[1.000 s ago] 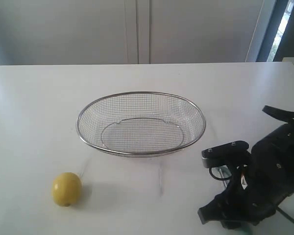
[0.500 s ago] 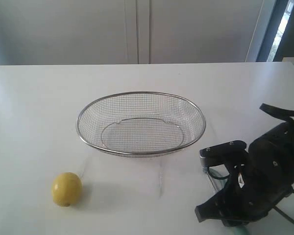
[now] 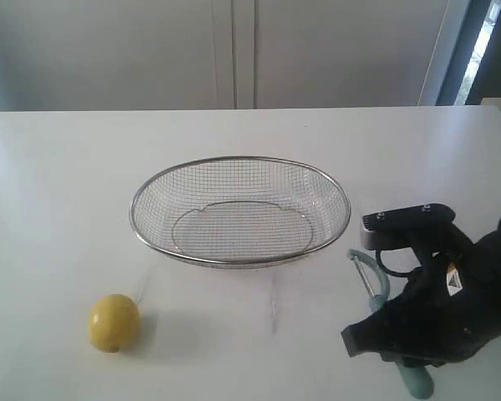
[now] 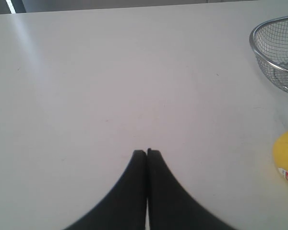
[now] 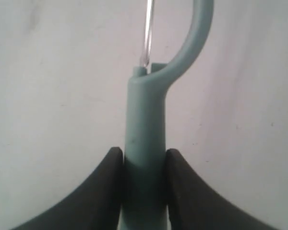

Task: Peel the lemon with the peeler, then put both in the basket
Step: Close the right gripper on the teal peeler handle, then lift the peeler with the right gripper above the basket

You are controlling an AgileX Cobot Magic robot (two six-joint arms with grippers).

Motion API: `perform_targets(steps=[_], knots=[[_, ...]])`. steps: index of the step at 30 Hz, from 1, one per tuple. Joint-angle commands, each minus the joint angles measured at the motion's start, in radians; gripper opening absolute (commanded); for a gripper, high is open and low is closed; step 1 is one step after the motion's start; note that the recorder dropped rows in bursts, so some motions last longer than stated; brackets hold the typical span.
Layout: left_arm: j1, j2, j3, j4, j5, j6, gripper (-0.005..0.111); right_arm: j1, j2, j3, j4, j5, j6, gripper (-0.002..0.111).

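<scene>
The yellow lemon (image 3: 113,322) lies on the white table at the front left, apart from both grippers; the left wrist view shows the lemon (image 4: 287,155) off to one side. The wire-mesh basket (image 3: 234,159) stands in the middle with nothing in it, and its rim (image 4: 259,52) shows in the left wrist view. My right gripper (image 3: 390,322) at the front right is shut on the teal handle of the peeler (image 3: 368,277). In the right wrist view the peeler (image 5: 145,115) sits between both fingers of that gripper (image 5: 144,155), its blade head pointing away. My left gripper (image 4: 147,152) is shut and holds nothing.
The white table (image 3: 58,184) runs back to a pale cabinet wall (image 3: 234,50). The basket stands just left of the right arm's black body (image 3: 476,292). A window frame (image 3: 451,50) shows at the back right.
My right gripper has shut on the peeler's handle and moved up, so the blade head now shows beside the basket. Lemon and basket have not moved.
</scene>
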Motion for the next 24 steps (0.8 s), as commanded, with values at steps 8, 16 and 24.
perform_targets(steps=[8, 16, 24], knots=[[0.006, -0.004, 0.004, 0.005, -0.004, -0.001, 0.0, 0.001, -0.075, -0.039, 0.154, -0.016, -0.262, 0.0], [0.006, -0.004, 0.004, 0.005, -0.004, -0.001, 0.0, 0.001, 0.027, -0.325, -0.07, 0.067, -0.231, 0.0], [0.006, -0.004, 0.004, 0.005, -0.004, -0.001, 0.0, 0.001, 0.218, -0.505, -0.102, 0.095, -0.243, 0.0]])
